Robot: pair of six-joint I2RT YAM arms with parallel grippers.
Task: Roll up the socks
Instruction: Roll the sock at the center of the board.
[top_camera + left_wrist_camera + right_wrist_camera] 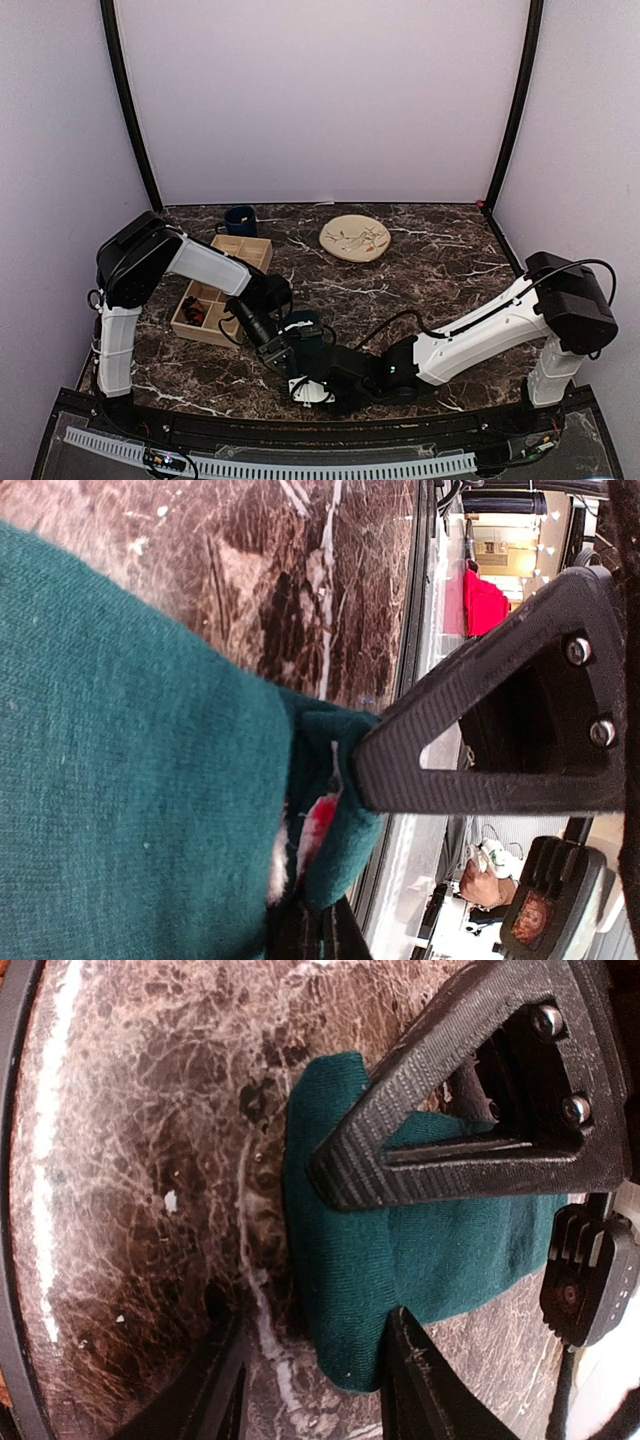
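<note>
Your left arm (205,265) rises from its base at the near left, elbows over the wooden tray (222,288) and drops its wrist steeply toward the near middle of the desk (440,260). Left claw (338,845): clenched, with a fold at the edge of the teal socks (400,1250) pinched between the finger tips. A scrap of red and white shows in that fold, too blurred to name. Your right arm (490,325) lies low and long, reaching from the near right to the same spot, wrist almost at desk level. Right claw (358,1250): jaws apart, one finger across the top of the teal bundle, the other at its opposite edge. You cannot tell whether they press on the fabric or only straddle it. The teal socks lie on the desk between the two claws, close to the near edge. The argyle socks (195,312) sit in a compartment at the tray's near end, apart from both claws. Surface: dark brown marble with white veins. A dark blue mug (240,220) stands just behind the tray, and a pale patterned plate (355,238) lies toward the back middle. Room: plain lilac walls (320,100), black posts (128,110) in the back corners.
</note>
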